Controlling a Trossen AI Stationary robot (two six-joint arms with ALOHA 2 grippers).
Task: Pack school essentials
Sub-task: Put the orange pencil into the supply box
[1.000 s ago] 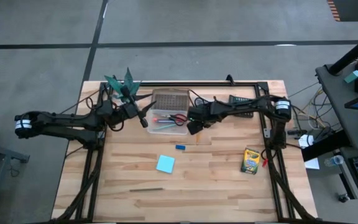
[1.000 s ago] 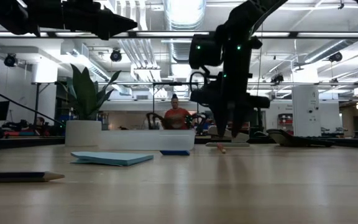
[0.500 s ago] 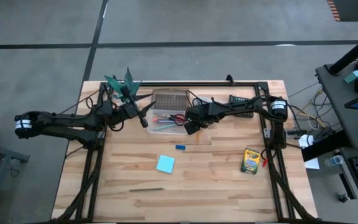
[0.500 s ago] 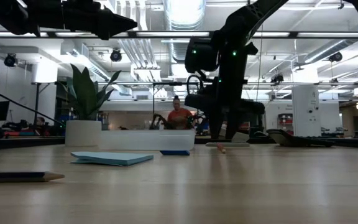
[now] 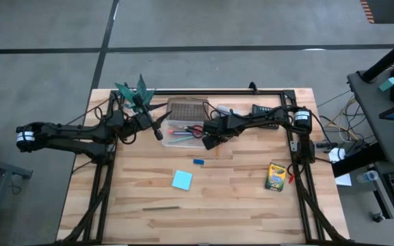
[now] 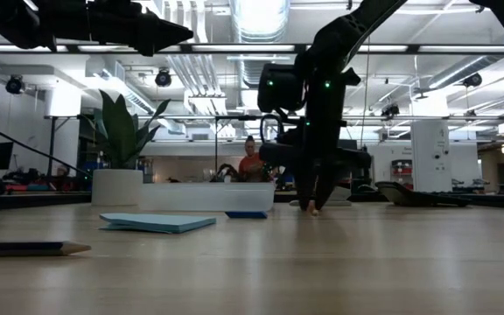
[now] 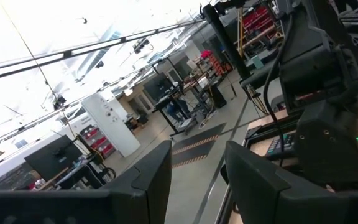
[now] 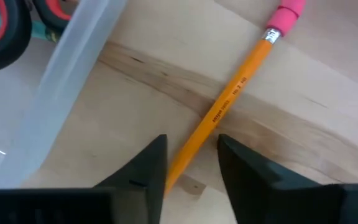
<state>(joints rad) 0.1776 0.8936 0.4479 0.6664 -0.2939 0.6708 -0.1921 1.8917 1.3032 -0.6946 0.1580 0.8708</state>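
Your right gripper (image 8: 191,165) sits low over the bench (image 5: 238,198), just outside the right wall of the clear plastic box (image 5: 187,126) near the back edge. Its two fingers (image 8: 148,168) stand apart on either side of an orange pencil (image 8: 229,106) with a pink eraser tip; the pencil lies flat on the wood between them, and you cannot tell whether either finger touches it. Inside the box you can see the red-handled scissors (image 5: 195,130) and a few thin pens (image 5: 178,139).

Your left gripper (image 5: 157,128) hangs raised at the box's left side, fingers spread and holding nothing.

Still out on the bench: the tiny blue eraser (image 5: 198,162) just in front of the box, the light-blue square notepad (image 5: 182,180) near the middle, the yellow-green crayon box (image 5: 275,176) toward the right edge, and a dark pencil (image 5: 161,208) near the front edge. A potted plant (image 5: 135,92) stands at the back left corner.
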